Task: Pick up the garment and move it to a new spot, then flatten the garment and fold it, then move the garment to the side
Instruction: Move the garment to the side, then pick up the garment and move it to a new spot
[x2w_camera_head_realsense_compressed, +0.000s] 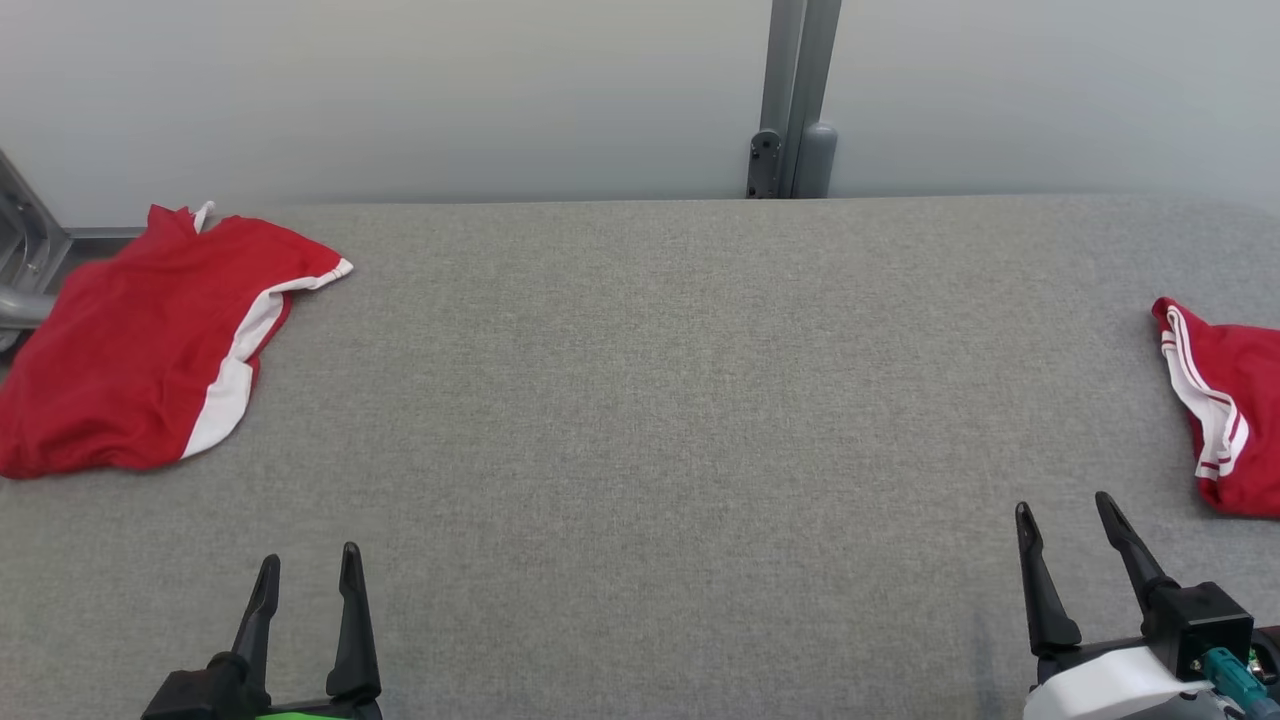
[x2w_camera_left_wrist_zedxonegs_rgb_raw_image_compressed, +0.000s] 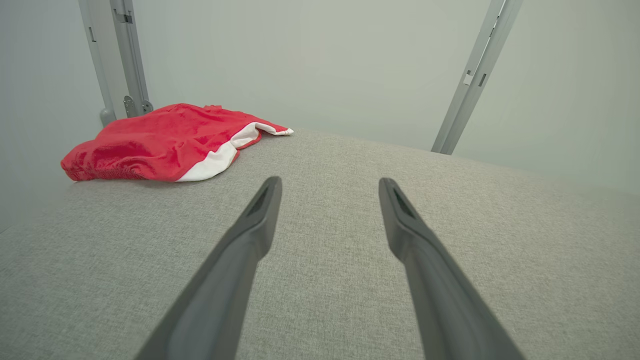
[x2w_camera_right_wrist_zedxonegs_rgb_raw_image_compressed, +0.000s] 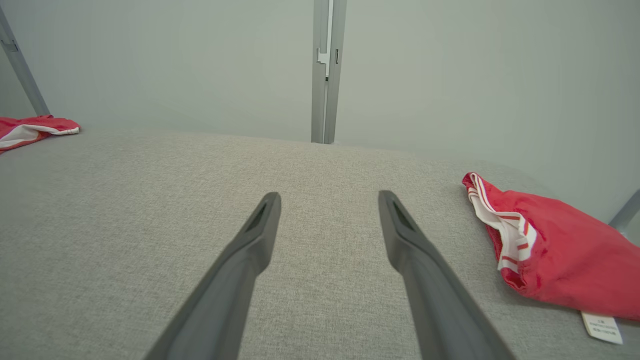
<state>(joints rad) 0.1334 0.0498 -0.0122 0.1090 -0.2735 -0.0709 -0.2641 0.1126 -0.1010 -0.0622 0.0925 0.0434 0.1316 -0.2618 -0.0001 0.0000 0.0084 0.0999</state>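
Step in hand, as I read it: the pick-up, not yet begun. Left gripper (x2w_camera_head_realsense_compressed: 309, 555) has its jaws wide and holds nothing, low over the near edge of the grey table (x2w_camera_head_realsense_compressed: 640, 400); right gripper (x2w_camera_head_realsense_compressed: 1062, 503) is the same, wide and empty. The right garment (x2w_camera_head_realsense_compressed: 1235, 400), red with white stripes, lies bunched at the table's right edge, near the right gripper, but it is probably not the one to take. The left garment (x2w_camera_head_realsense_compressed: 130, 370), red with a white band, sits far left at the back (looks still to be picked up, can't be sure). To do it well: reach left, come down on a raised fold rather than flat cloth, pinch deep, lift clear before carrying to the bare middle. Count: two garments, two grippers, one table, one care label (x2w_camera_right_wrist_zedxonegs_rgb_raw_image_compressed: 602, 327) on the right garment.
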